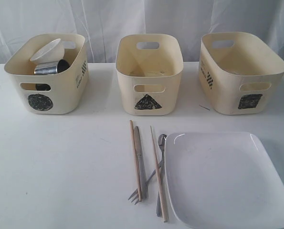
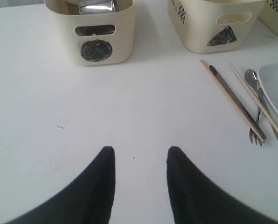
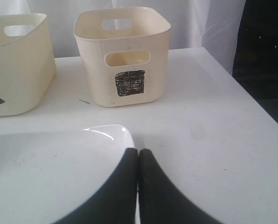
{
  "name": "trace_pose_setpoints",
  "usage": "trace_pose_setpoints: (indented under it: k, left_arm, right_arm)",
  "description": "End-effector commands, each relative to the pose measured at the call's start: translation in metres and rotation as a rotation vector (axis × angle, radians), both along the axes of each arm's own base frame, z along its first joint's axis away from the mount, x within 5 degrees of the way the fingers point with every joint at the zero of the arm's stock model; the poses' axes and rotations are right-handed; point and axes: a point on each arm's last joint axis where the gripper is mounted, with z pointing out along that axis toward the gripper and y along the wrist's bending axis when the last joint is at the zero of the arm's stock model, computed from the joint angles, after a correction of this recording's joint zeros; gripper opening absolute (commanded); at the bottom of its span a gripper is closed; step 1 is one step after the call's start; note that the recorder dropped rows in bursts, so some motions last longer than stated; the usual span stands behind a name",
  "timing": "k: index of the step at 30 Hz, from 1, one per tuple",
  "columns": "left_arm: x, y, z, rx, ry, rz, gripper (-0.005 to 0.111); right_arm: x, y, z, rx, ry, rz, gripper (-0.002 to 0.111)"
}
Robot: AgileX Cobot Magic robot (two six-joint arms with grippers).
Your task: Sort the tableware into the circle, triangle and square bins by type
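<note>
Three bins (image 1: 127,93), two chopsticks (image 1: 135,160), one plate (image 1: 227,181)

circle bin (image 1: 60,98): cream, black scribbled disc, black checker label | triangle bin (image 1: 125,90): cream, black triangle | square bin (image 1: 227,95): cream, black square | plate (image 1: 227,181): glossy white | chopsticks (image 1: 135,160): pale wood | mug (image 1: 47,68): silver | table (image 1: 51,167): white

My left claw (image 2: 141,151) hangs spread above the white table (image 2: 59,107), circle bin (image 2: 66,44) with steel mug (image 2: 97,6) ahead, chopsticks (image 2: 230,96) lying off to one side
</note>
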Motion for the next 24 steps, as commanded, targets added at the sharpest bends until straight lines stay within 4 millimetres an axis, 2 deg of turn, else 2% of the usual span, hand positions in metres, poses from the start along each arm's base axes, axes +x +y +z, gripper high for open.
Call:
trace_pose_setpoints:
  k: [1, 7, 11, 17, 24]
  left_arm:
    - [-0.001, -0.001, 0.0, 0.007, -0.01, -0.018, 0.042]
    - [0.003, 0.0, 0.009, 0.062, -0.144, -0.038, 0.042]
    - [0.004, -0.001, 0.01, 0.048, -0.157, -0.039, 0.042]
    - [0.014, -0.003, -0.007, -0.029, -0.223, -0.016, 0.042]
    - [0.018, -0.001, -0.04, -0.099, -0.304, 0.03, 0.042]
  right_arm:
    - [0.0, 0.0, 0.0, -0.014, -0.012, 0.008, 0.0]
    - [0.0, 0.0, 0.0, -0.014, -0.012, 0.008, 0.0]
    - [0.0, 0.0, 0.0, -0.014, -0.012, 0.008, 0.0]
    - [0.0, 0.0, 0.0, -0.014, -0.012, 0.008, 0.0]
    - [0.0, 0.0, 0.0, -0.014, -0.012, 0.008, 0.0]
